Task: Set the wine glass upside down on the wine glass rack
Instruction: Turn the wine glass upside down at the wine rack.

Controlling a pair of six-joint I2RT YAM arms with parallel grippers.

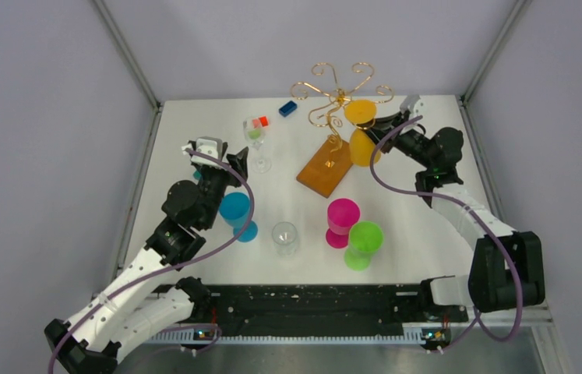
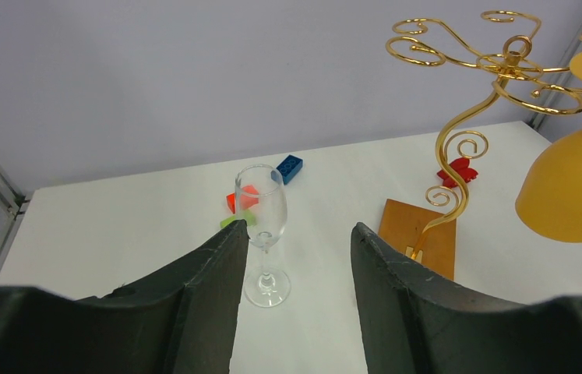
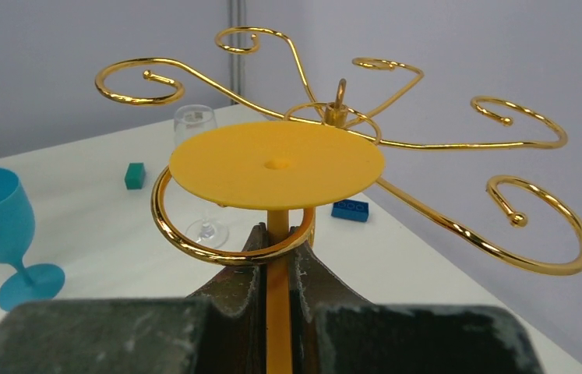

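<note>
the wine glass rack (image 1: 323, 168) is thin gold wire with curly spiral arms on top and a flat orange-brown wood base, standing around 12 o'clock on the table (image 1: 428, 202). the wine glass (image 3: 276, 164) is opaque yellow, upside down, with its round foot just over one curl and its stem down through the loop. can't tell if the foot rests on the wire. the right gripper (image 3: 276, 248) is at the glass's 3 o'clock, pinching the stem right under the foot. the left gripper (image 2: 297, 257) is spread with nothing in it, at 9 o'clock.
</note>
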